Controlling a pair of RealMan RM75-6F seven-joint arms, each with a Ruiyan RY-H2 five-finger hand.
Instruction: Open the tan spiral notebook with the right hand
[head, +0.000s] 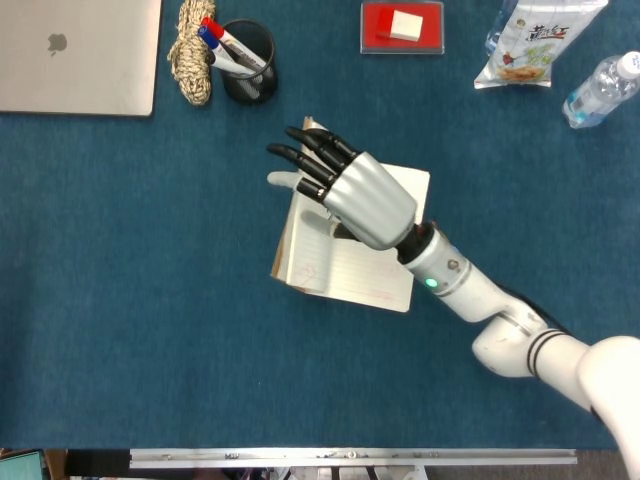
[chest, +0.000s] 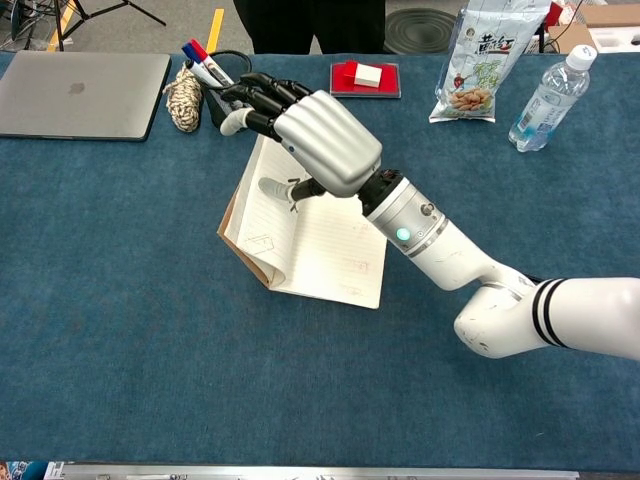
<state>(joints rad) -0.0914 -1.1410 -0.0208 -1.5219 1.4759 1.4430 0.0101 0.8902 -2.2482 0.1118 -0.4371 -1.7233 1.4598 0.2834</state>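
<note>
The right hand's (chest: 318, 138) fingers (head: 300, 158) lie together, extended over the raised cover's top edge, thumb beneath on its inner page. The tan spiral notebook (head: 345, 255) sits below the fingers, lined pages exposed. Beyond the fingertips stands a pen cup (head: 248, 62); a rope bundle (head: 193, 52) beside it.

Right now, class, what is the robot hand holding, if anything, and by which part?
The right robot hand holds nothing; its thumb pushes the tan spiral notebook's front cover open from the inside.
</note>
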